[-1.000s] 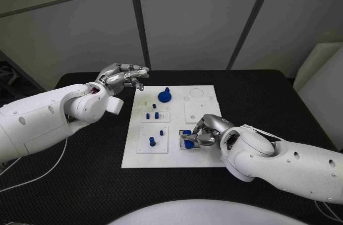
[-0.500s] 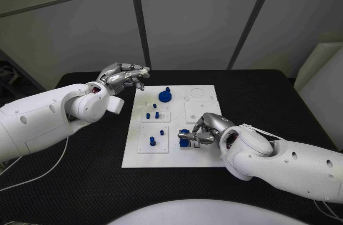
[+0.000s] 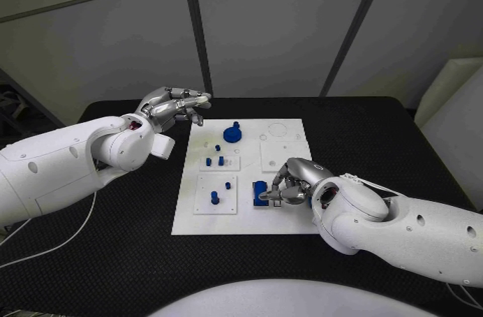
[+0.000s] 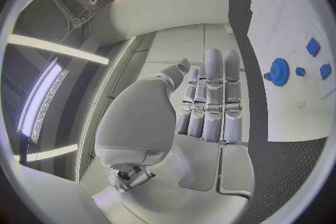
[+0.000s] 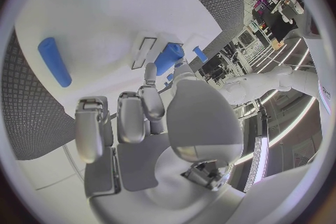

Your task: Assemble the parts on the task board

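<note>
The white task board [image 3: 243, 219] lies in the middle of the black table. My right hand [image 3: 290, 184] hovers over its near right part, thumb tip beside a blue block [image 3: 261, 192] that stands at a small plate there. The right wrist view shows that block [image 5: 168, 59] just past the fingertips, with a blue peg [image 5: 55, 61] lying on the board [image 5: 105, 5]. My left hand [image 3: 173, 106] hovers beyond the board's far left corner with its fingers [image 4: 210, 106] curled in on nothing. A blue gear [image 3: 232, 133] sits at the far side, also seen as the gear [image 4: 279, 71] in the left wrist view.
Several small blue pegs stand on the board's left plates, such as one peg [image 3: 213, 200] near the front and another peg [image 3: 209, 162] further back. Black table [image 3: 382, 128] surrounds the board. A white cable [image 3: 61, 244] lies at the left.
My right hand has hardly moved and the blue block beside its fingers now stands a bit further left. The left arm has held still.
</note>
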